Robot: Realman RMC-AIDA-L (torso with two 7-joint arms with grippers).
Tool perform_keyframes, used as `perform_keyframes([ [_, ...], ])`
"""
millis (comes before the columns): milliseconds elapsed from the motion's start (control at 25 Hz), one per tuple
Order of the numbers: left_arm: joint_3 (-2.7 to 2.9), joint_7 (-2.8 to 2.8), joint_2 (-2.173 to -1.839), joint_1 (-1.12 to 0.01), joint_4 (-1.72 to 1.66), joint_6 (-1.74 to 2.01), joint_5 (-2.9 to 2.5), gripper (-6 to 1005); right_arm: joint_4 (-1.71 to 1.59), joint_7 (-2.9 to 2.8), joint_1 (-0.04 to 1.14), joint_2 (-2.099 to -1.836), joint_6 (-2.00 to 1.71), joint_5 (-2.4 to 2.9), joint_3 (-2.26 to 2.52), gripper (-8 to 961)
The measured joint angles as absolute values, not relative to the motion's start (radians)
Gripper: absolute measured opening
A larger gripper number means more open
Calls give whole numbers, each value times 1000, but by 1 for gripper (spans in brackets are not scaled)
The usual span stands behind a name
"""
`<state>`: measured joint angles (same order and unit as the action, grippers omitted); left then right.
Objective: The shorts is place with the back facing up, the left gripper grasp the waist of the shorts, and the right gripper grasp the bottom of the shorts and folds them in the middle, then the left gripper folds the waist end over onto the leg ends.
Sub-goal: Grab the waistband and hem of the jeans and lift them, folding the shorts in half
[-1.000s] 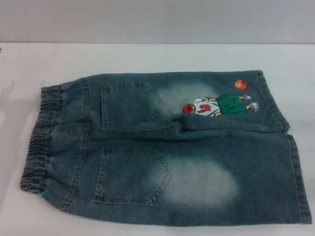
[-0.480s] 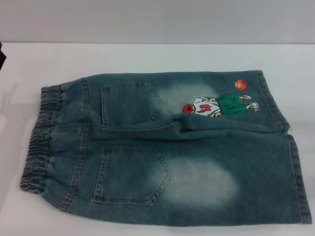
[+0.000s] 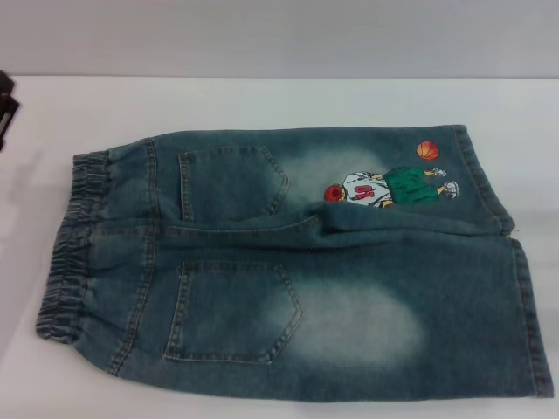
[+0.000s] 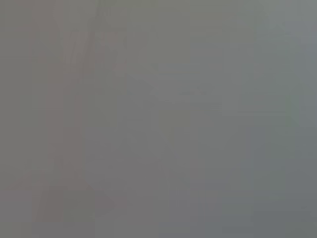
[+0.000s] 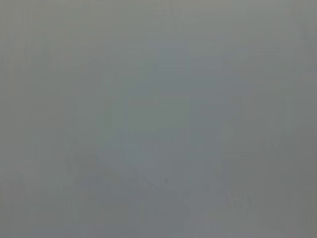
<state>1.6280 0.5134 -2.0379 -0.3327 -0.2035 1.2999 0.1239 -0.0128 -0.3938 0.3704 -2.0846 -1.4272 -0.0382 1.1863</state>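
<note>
Denim shorts (image 3: 288, 262), faded blue-green, are lying flat and unfolded on the white counter (image 3: 262, 100); my left tool (image 3: 5, 105) is edging in far left, its state unclear.

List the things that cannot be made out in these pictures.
- Left gripper: head view, cut off by the left edge; only a dark piece shows.
- Right gripper: in no view.
- Shorts: head view, the near corner of the leg ends meets the picture's edge.
- Both wrist views: a blank grey blur, nothing recognisable.
</note>
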Motion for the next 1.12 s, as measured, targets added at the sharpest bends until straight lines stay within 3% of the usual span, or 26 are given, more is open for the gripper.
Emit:
perform_keyframes([
  [40,1628,513,-2038,-333,-204,1300,124,831,-13,-395,371,-2085,-1428,-38,1187,589],
  [160,1662,686,-1985,-349,-245,1306,-6,831,-13,-395,372,-2085,-1427,-38,1187,589],
  [200,1662,686,-1985,-349,-245,1306,-6,831,-12,-396,374,-2085,-1426,-38,1187,589],
  [320,1655,927,-1912,-383,-336,1307,-246,831,-10,-396,377,-2085,-1420,-38,1186,589],
  [360,1655,927,-1912,-383,-336,1307,-246,831,-9,-396,378,-2085,-1419,-38,1186,589],
  [440,1639,1121,-1856,-404,-428,1308,-451,830,-9,-396,378,-2085,-1419,-38,1186,588],
  [600,1535,1388,-1806,-429,-557,1336,-791,830,-9,-396,378,-2084,-1418,-38,1186,588],
  [920,1198,1821,-1800,-459,-769,1548,-1512,829,-16,-386,390,-2079,-1399,-39,1176,588],
  [1120,1024,1986,-1835,-431,-887,1612,-1832,829,-35,-352,397,-2076,-1364,-45,1174,588],
])
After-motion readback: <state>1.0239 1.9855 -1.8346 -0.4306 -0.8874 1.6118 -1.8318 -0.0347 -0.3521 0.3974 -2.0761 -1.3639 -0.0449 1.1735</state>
